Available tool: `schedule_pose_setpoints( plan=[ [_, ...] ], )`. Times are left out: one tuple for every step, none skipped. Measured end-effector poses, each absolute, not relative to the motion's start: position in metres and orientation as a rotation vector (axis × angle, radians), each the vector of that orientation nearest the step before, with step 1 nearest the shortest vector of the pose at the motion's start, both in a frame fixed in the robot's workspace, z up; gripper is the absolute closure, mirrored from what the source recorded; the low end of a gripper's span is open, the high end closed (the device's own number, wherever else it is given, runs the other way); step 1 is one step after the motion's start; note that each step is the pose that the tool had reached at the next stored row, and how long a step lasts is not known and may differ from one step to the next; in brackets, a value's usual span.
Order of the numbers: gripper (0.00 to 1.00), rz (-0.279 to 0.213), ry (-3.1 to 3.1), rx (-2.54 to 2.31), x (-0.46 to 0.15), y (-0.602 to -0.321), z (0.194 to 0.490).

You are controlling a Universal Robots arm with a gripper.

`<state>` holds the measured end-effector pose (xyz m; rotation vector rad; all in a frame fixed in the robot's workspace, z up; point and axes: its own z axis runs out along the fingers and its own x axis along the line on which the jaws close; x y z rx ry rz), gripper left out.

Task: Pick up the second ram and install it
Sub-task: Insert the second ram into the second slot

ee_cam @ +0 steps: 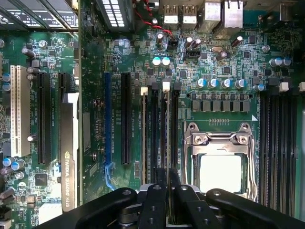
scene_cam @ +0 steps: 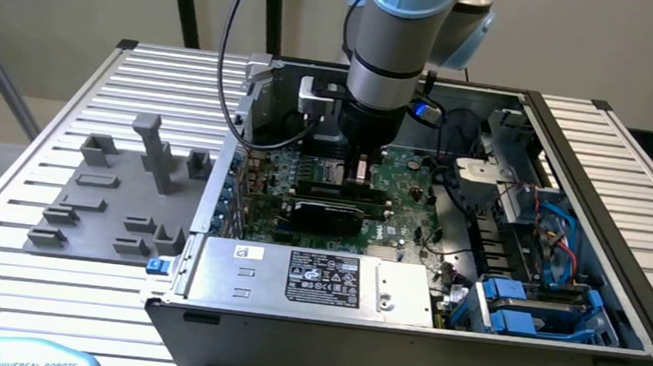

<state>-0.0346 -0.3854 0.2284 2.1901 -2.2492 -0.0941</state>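
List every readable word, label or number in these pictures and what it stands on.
"UNIVERSAL ROBOTS": light blue object at the exterior view's lower left edge.
"NVIDIA QUADRO K420", roughly; the digits are blurred: graphics card on the motherboard.
Unreadable: the sticker on the silver power supply, and the motherboard's fine print.

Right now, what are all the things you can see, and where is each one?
Case: one, dark, open, on the slatted table.
Motherboard: one, green, inside the case.
Ram: one stick, dark green, upright in a slot beside the processor, between the jaws.
Processor: one, silver, in its socket.
Power supply: one, silver, at the case's near side.
Fixture blocks: several, grey, exterior view's left of the case.
Arm: one, grey, reaching down into the case.
Gripper: one, black, jaws shut on the ram.
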Motion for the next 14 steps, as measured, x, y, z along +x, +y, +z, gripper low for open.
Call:
schedule_pose_setpoints(
  plan=[
    [0.87, -0.094, -2.249, 2.189, -0.035, -0.3854, 0.2275],
    [0.87, -0.093, -2.249, 2.189, -0.035, -0.3854, 0.2275],
    [0.87, -0.093, -2.249, 2.189, -0.035, -0.3854, 0.2275],
    [0.87, -0.093, -2.249, 2.189, -0.035, -0.3854, 0.2275],
    [0.87, -0.093, -2.249, 2.189, -0.035, -0.3854, 0.2275],
    [0.87, -0.093, -2.249, 2.189, -0.035, -0.3854, 0.2275],
    [0.87, -0.093, -2.249, 2.189, -0.035, -0.3854, 0.2275],
    [0.87, -0.093, -2.249, 2.189, -0.0349, -0.3854, 0.2275],
    [0.87, -0.093, -2.249, 2.189, -0.0346, -0.3854, 0.2275],
    [0.87, -0.093, -2.249, 2.189, -0.0345, -0.3854, 0.2275],
    [0.87, -0.093, -2.249, 2.189, -0.0345, -0.3854, 0.2274],
    [0.87, -0.093, -2.249, 2.189, -0.0345, -0.3854, 0.2274],
    [0.87, -0.093, -2.248, 2.189, -0.0345, -0.3854, 0.2274],
    [0.87, -0.093, -2.248, 2.189, -0.0345, -0.3854, 0.2272]
  ],
)
